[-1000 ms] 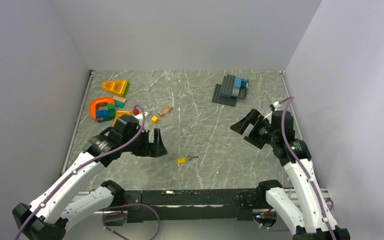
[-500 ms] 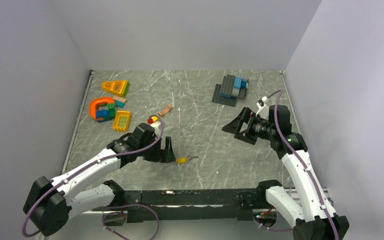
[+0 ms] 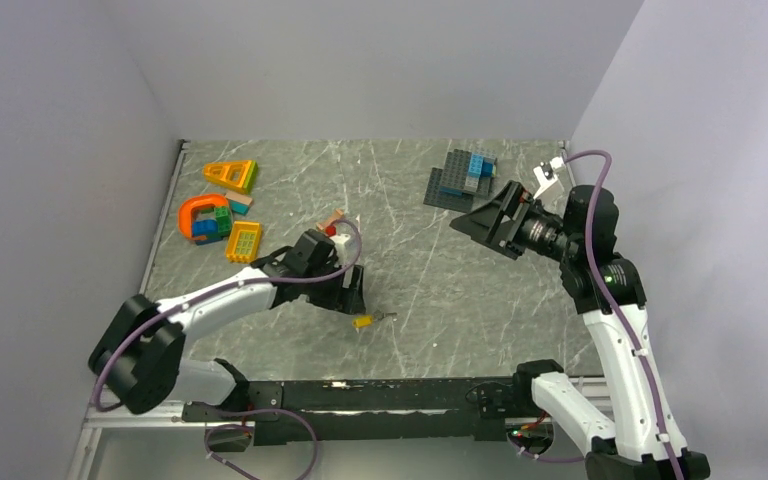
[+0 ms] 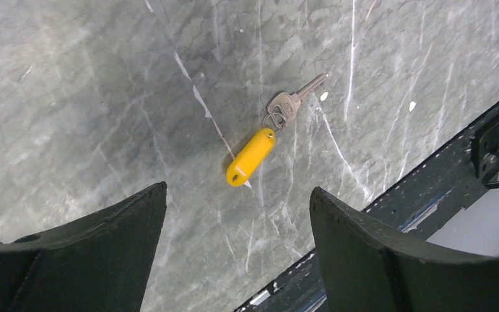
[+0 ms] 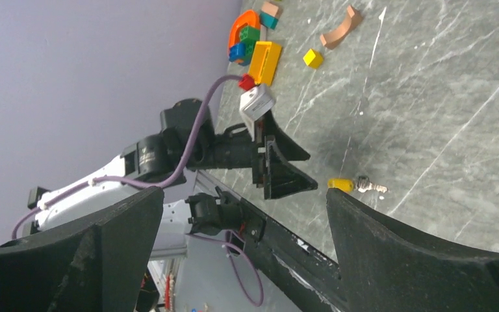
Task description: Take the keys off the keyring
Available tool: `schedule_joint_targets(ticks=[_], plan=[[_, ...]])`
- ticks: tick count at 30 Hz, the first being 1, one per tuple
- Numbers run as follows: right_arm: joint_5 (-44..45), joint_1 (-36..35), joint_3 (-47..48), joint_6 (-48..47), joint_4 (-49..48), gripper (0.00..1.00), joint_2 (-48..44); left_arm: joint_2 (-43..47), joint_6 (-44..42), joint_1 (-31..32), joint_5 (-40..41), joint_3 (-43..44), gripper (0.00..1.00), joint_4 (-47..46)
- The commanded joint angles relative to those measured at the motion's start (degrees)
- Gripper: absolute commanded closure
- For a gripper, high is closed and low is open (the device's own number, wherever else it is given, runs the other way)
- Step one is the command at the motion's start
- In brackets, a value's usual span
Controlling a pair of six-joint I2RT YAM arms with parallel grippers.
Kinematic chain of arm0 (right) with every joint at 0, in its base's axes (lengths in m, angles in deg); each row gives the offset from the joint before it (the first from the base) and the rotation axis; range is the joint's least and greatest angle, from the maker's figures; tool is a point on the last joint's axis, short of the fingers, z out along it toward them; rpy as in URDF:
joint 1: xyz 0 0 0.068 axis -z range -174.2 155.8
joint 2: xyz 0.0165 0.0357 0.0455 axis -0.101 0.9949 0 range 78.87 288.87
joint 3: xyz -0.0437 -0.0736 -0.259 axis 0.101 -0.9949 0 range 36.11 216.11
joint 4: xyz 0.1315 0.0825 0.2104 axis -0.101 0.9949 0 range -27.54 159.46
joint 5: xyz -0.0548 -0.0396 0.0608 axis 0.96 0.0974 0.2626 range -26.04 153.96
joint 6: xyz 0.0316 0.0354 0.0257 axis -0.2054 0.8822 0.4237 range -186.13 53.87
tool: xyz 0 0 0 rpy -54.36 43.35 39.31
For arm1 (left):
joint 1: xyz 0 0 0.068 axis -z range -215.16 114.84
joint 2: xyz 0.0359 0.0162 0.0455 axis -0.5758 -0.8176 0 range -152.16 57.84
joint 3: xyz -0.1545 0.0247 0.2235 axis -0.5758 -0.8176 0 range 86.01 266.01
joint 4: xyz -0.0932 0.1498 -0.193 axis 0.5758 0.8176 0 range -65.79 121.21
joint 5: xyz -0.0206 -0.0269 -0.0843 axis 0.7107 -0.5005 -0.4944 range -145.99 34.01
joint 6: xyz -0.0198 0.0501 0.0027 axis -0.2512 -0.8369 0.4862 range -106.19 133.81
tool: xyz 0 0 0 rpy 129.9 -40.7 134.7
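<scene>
Grey marbled desk (image 3: 430,290) fills the top view. A yellow tag (image 3: 362,321) and a silver key (image 3: 385,316) lie at lower centre, just below-right of the left pincer (image 3: 352,300), which is spread. The right pincer (image 3: 478,215), also spread, hangs at upper right, well apart.

In the left wrist view, the keyring (image 4: 274,119) joins tag and key at centre frame.

In the right wrist view, the tag and key lie at lower right.

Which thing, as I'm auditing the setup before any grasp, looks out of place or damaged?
Nothing stands out. The key and yellow tag lie flat on the table, joined by the keyring, undamaged, with the open left tool above them.
</scene>
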Motion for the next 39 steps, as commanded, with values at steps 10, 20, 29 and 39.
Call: schedule_joint_targets(ticks=[10,20,29,39], plan=[[-2.01,0.07,1.87,-3.28,5.63,0.00,-1.55,-9.44,-8.24,2.64,-8.63,3.21,0.22,-4.55],[-2.37,0.07,-0.13,-1.51,5.42,0.00,-4.16,-11.05,-10.38,4.18,-6.68,2.46,0.26,-4.48],[-2.49,0.06,0.55,-1.03,7.04,0.00,-4.89,-15.19,-12.23,5.29,-6.76,3.36,0.33,-5.51],[-2.41,0.03,1.74,0.05,6.79,0.00,-4.44,-16.79,-14.40,5.96,-5.38,4.16,0.48,-3.80]])
